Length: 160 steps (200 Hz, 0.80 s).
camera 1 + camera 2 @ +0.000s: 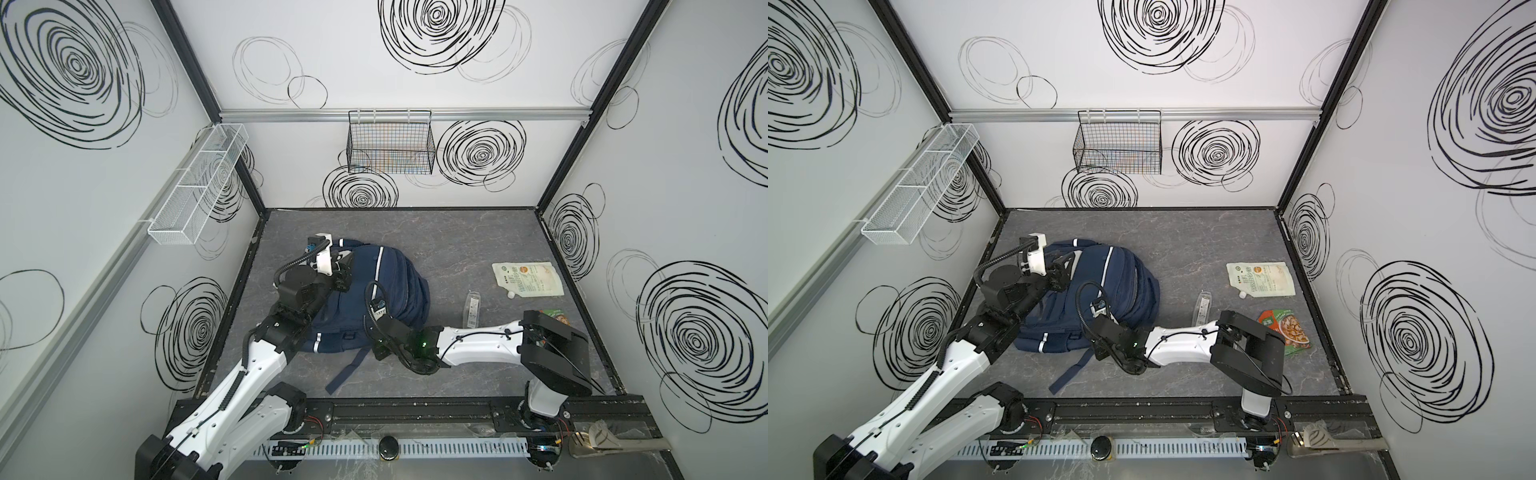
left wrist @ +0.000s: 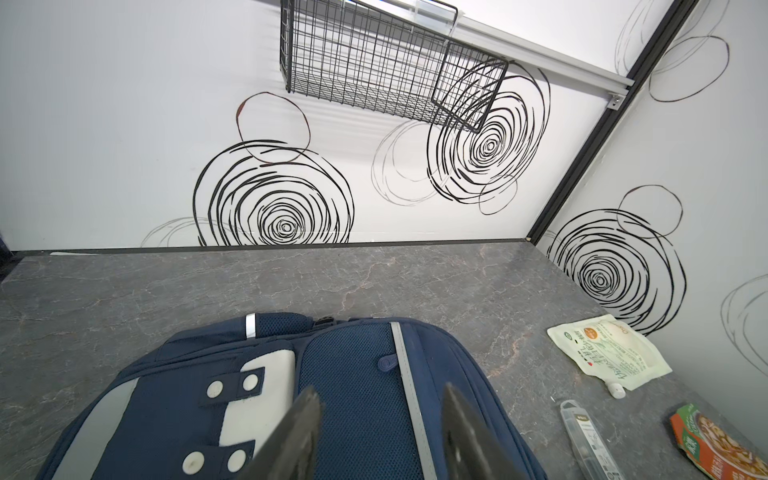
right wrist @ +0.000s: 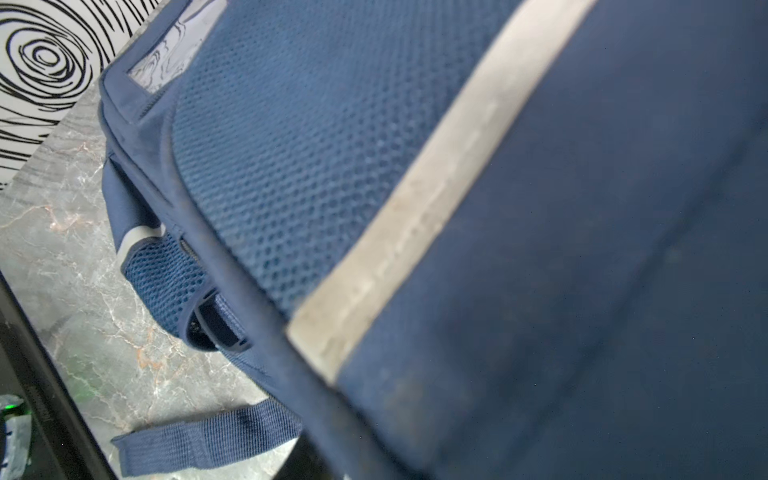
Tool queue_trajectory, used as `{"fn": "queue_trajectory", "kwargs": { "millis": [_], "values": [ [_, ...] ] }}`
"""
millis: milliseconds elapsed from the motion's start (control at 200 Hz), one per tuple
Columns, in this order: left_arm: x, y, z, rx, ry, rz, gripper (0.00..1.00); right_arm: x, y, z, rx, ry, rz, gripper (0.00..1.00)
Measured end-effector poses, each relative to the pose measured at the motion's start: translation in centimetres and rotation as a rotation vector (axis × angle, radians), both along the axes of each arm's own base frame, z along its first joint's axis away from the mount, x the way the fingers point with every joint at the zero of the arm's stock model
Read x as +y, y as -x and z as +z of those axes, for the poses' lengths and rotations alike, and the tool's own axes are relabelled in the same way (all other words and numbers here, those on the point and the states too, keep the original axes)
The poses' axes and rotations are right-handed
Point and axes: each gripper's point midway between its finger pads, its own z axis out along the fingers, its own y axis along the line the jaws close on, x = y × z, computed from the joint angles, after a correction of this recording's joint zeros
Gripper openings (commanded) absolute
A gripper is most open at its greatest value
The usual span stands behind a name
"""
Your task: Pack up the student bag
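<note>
1. Left pincer (image 2: 380,390): fingers parted, clamping nothing, with the student bag (image 1: 395,282) and its mesh panel (image 2: 353,374) directly beneath it.
2. The bag slumps on the table (image 1: 457,241), soft, floppy and probably light. I'd grab a strap (image 3: 208,436) rather than loose cloth.
3. Right pincer (image 1: 382,332): the bag's side sits right against it, and I cannot tell its grip.

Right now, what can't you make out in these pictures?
- right gripper: jaws hidden under its own wrist in both top views; its wrist view shows mostly blurred student bag.
- red packet: mostly behind the right arm in a top view.
- white pouch print: too small everywhere.
</note>
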Motion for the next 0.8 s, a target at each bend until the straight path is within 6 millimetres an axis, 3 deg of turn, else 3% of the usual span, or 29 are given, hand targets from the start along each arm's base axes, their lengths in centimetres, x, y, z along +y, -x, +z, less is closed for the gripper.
{"fn": "queue_trajectory", "kwargs": {
  "millis": [65,140,330,515,665,730,800],
  "values": [
    [0.0,0.0,0.0,0.0,0.0,0.0,0.51,0.1,0.0,0.1,-0.001,-0.008,0.0,0.35],
    [0.0,0.0,-0.1,0.003,0.0,0.0,0.51,0.3,0.0,0.3,-0.005,-0.016,0.001,0.46],
    [0.0,-0.1,-0.1,0.005,-0.001,0.0,0.52,0.6,-0.2,-0.1,-0.026,0.001,-0.007,0.47],
    [0.0,-0.1,-0.2,0.006,0.001,0.0,0.52,0.3,-0.6,-1.6,-0.028,0.037,-0.026,0.37],
    [-0.1,-0.1,-0.2,0.007,0.001,-0.001,0.52,0.2,-0.9,-1.6,-0.029,0.035,-0.038,0.28],
    [-0.1,-0.1,-0.3,0.009,0.0,-0.001,0.52,0.2,-1.0,-1.6,-0.026,0.033,-0.039,0.17],
    [-0.1,-0.2,-0.4,0.012,-0.001,-0.001,0.52,0.3,-1.0,-1.4,-0.019,0.023,-0.031,0.15]
  ]
}}
